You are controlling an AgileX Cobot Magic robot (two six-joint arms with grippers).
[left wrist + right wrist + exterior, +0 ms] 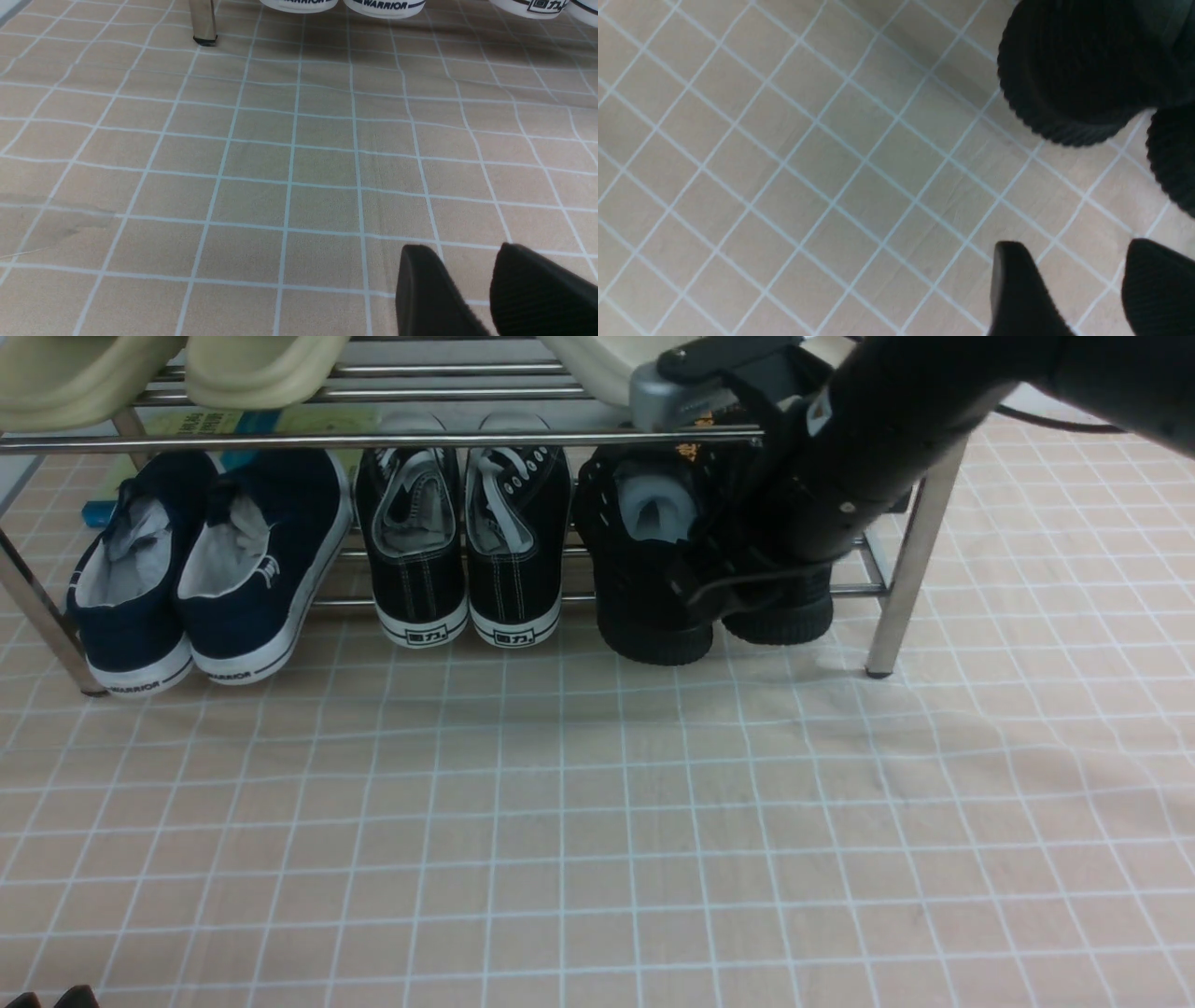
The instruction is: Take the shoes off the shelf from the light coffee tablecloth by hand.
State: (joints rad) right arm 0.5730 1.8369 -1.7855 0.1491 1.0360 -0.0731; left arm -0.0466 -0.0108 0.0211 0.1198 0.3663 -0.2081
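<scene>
Two black shoes point(644, 602) sit at the right end of the lower tier of the shelf point(373, 441), heels facing near and jutting past the low front bar, their ribbed soles down by the cloth point(597, 821). The left one shows its pale grey lining. The right one is largely hidden behind the right arm point(896, 420), which reaches in from the far right and slants down across it. The right end effector point(1073, 254) hangs just near of the heels, its fingers point(1013, 280) apart with only cloth showing between them, gripping nothing; whether it touches a shoe I cannot tell. On the same tier, canvas sneakers point(467, 551) stand in the middle and navy slip-ons point(201, 579) at the left end, all heels near. Beige slippers point(252, 369) lie on the upper tier. The left end effector point(465, 254) hovers low over bare cloth at the near left, well apart from the shelf, its fingers a little apart and empty.
</scene>
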